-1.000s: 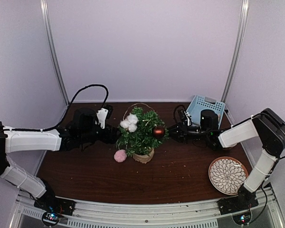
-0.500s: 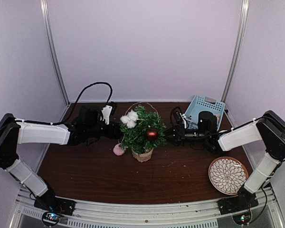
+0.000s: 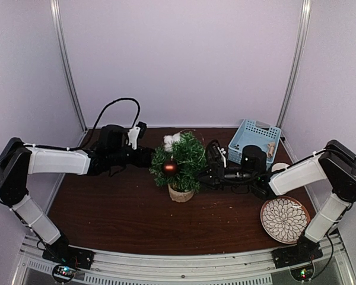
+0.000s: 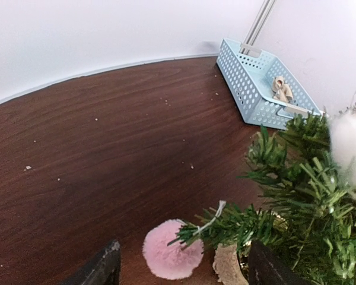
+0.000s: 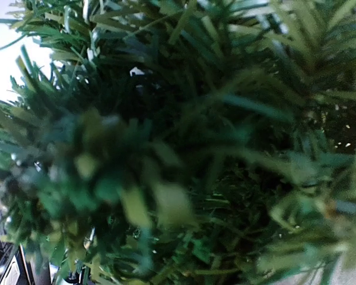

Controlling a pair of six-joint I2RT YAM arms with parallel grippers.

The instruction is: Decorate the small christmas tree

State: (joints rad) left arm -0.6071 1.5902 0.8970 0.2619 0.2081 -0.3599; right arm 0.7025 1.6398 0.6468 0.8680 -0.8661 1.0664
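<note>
Tree (image 3: 187, 155) hung with red bauble (image 3: 169, 167), white cotton (image 3: 172, 140); pink pom-pom (image 4: 171, 258) hung too. Left gripper (image 3: 148, 157) spread wide, empty; right gripper (image 3: 203, 173) buried in needles, mostly shut.

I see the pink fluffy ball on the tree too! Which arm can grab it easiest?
Left, probably. The left fingers stand open with the pink pompom hanging on the tree just ahead. The right fingers are buried in branches on the other side.
</note>
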